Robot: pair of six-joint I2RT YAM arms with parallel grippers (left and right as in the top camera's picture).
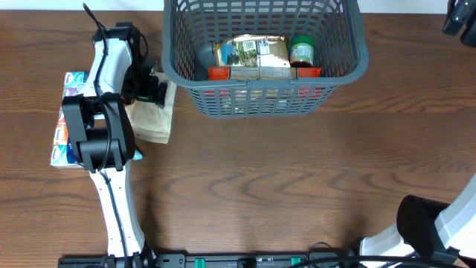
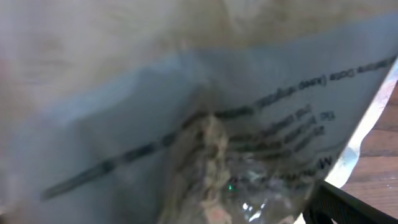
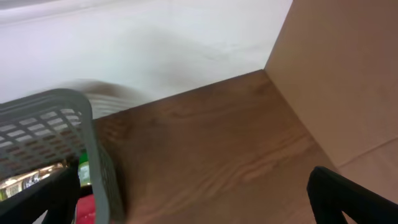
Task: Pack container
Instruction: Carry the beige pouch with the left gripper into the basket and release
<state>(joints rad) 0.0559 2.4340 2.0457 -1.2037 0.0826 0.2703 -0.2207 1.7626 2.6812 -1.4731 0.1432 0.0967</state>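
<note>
The container (image 1: pixel 260 100) stands just to the right of the left gripper (image 1: pixel 158 91), which is close upon a tan packet (image 1: pixel 152 123), whether clamped on it I cannot tell, and to the left of the right gripper (image 3: pixel 199 208), whose fingers stand wide apart.

The tabletop (image 1: pixel 282 179) is dark brown wood, its grain running from side to side. At the far edge, about the middle, the grey slatted container (image 1: pixel 260 100) sits flat on the wood. Seen from the right wrist, the wood carries on behind it to a pale wall (image 3: pixel 143 43). Two things lie off to the left: a tan paper packet (image 1: pixel 152 123), near the container but apart from it, and a blue-and-white packet (image 1: pixel 63 138) further out. An arm (image 1: pixel 104 126) crosses between the two, so I cannot tell whether they touch.
</note>
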